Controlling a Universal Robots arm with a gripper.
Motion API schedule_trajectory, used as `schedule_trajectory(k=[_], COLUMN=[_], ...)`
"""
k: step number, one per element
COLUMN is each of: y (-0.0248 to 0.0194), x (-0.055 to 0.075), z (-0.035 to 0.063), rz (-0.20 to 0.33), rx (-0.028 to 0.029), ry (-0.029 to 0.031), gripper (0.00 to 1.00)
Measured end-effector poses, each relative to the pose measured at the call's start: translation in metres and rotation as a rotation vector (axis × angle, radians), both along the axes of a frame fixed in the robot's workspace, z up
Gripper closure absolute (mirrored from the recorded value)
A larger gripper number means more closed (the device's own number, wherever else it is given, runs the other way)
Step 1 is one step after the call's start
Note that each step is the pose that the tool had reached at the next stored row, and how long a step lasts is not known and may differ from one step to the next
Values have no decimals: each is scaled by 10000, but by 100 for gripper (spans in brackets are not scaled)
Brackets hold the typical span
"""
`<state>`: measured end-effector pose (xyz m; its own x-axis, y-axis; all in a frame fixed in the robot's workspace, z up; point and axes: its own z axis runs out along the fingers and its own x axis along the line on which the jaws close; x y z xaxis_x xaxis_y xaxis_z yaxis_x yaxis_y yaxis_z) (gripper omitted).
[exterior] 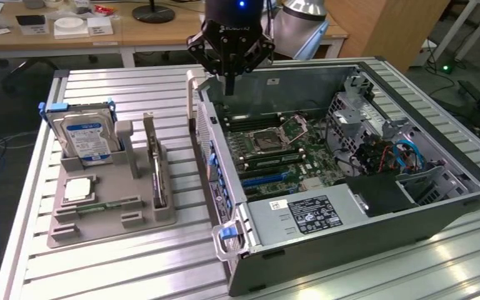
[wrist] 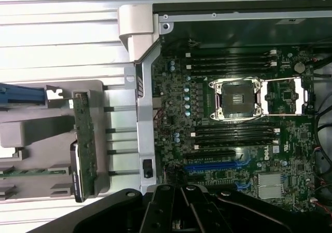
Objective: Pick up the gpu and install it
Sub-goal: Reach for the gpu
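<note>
The gpu (exterior: 157,167) stands on its long edge in a slot of the grey holder tray (exterior: 107,226), on the exterior view's left of the open computer case (exterior: 440,206). From the wrist view the gpu (wrist: 83,146) appears edge-on, with a green board face and a dark side. My gripper (exterior: 230,86) hangs above the case's far corner, over the motherboard (exterior: 282,156). It is well apart from the gpu, shut, with nothing between its fingers. A blue expansion slot (wrist: 212,166) lies bare on the board.
A silver hard drive (exterior: 85,139) with a blue-white label stands at the tray's far end. A processor chip (exterior: 79,187) and a green memory stick (exterior: 98,206) lie nearer. The case wall (exterior: 209,150) rises between tray and motherboard. Desks stand behind the ribbed metal table (exterior: 123,269).
</note>
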<state>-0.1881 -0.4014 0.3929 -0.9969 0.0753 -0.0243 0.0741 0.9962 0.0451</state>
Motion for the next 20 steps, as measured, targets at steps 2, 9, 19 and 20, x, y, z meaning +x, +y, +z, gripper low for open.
schedule_trajectory(k=[2, 9, 19, 20], y=[-1, -4, -9, -10], x=[-15, -65, -135, -143], z=[0, -1, -2, -2], rz=[0, 0, -1, -1], rx=[0, 0, 1, 0], ry=[-1, 0, -1, 1], gripper=[90, 90, 90, 90])
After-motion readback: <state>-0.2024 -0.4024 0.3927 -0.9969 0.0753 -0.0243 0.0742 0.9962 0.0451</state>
